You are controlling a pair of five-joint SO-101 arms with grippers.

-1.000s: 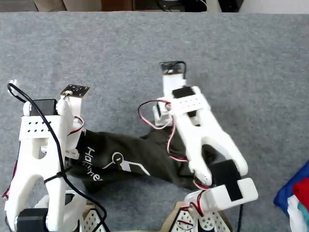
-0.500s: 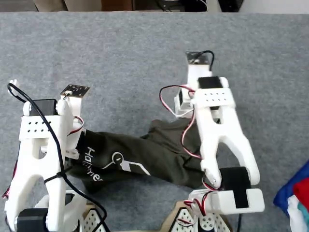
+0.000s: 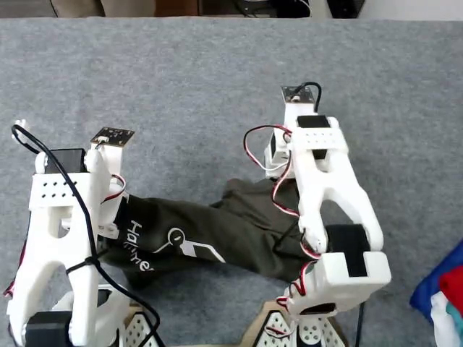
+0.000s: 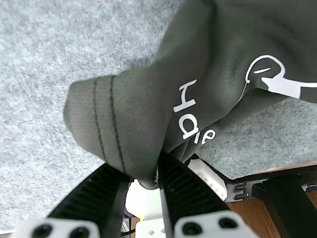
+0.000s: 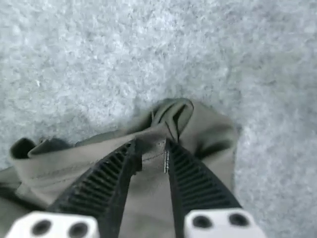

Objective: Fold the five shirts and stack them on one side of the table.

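**Entry 1: dark olive shirt (image 3: 210,238).** It has white print. It lies bunched in a twisted band across the near part of the grey surface (image 3: 181,72), between the 2 arms, with 1 end raised at the left arm. It is neither spread nor folded.

**Entry 2: left fingers (image 4: 183,191).** They are clamped on a hemmed corner with 2 stitch lines. The cloth drapes over the tips and hides the bite.

**Entry 3: right fingers (image 5: 111,173).** They are part open over a narrow ridge of cloth at the other end, beside a puckered seam. They have no hold yet.

**Entry 4: heap of coloured garments (image 3: 441,296).** It sits at the right edge of the surface, well apart from the shirt.

**Risks, as judged**
1. The right pinch may take only a thin fold. Tension between the arms could pull it free and drop that end.
2. Neither the left hold nor the cloth under the right fingers is clearly a matching corner. Lifting or stretching may tighten the twist instead of opening the shirt flat.
3. The right arm's red and white wires (image 3: 264,155) hang just above the cloth and could snag on a fold.
4. The middle of the shirt lies close to the arm bases at the near edge, so slack could catch there or slide off.
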